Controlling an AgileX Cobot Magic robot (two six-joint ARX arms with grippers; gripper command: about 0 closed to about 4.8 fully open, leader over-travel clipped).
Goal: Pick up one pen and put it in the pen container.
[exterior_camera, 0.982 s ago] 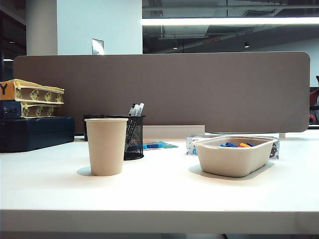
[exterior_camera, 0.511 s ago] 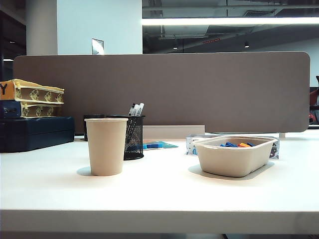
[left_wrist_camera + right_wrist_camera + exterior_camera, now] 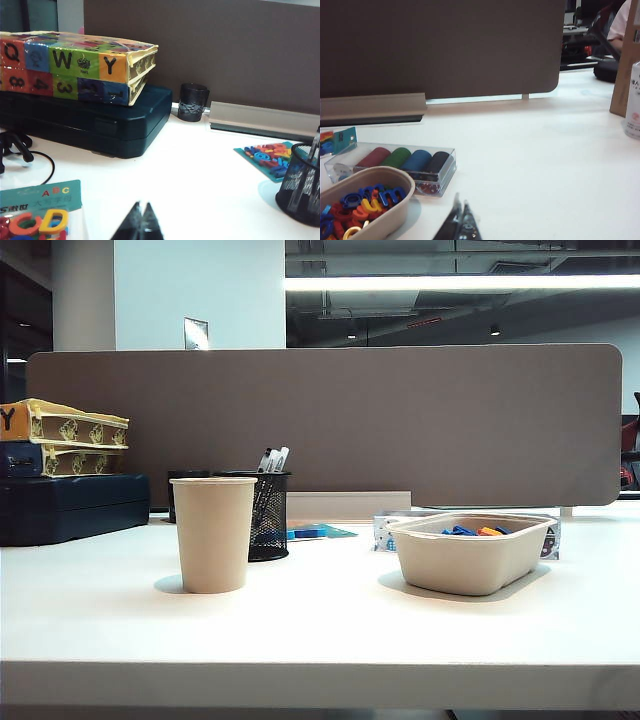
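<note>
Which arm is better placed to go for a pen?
Probably the left. Its gripper, jaws shut, sits near the mesh cup holding pens; the right gripper, also shut, faces the tray.

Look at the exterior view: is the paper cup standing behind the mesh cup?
No, the paper cup stands in front of the mesh cup, partly hiding it.

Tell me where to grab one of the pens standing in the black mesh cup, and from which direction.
Judging by its pose, take a pen by its light cap end, the only part above the pen container rim, coming straight down from above. The paper cup blocks the front. The left gripper and right gripper sit shut, well above the table, holding nothing.
</note>
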